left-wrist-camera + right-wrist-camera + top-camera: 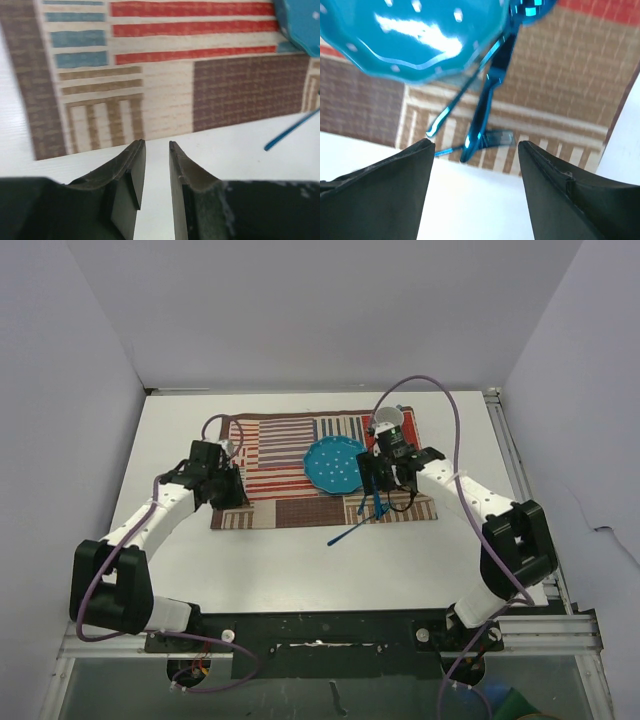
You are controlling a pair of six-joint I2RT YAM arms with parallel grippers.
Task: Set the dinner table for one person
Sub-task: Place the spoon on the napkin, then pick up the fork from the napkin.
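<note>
From my remote station I see the large white rectangular bench [300,560] with aluminium rails filling the workspace, both arm bases at its near edge. A striped red, brown and blue patchwork cloth mat [285,455] lies flat on its far half. A teal scalloped plate with white dots [335,465] sits on the mat right of centre, and a white cup [388,420] stands near the mat's far right corner.

My left end effector [156,145] hovers over the mat's near left corner. Its fingers are parted by only a narrow slit and have nothing between them.

My right end effector [475,145] hangs over the mat's near right part, just beside the plate. Its jaws are spread wide and empty. Beyond them, glossy blue cutlery pieces [485,100] lie crossed over one another on the mat, against the plate's rim. A thin blue utensil [348,533] lies slantwise by the mat's near edge, mostly on bare bench.
</note>
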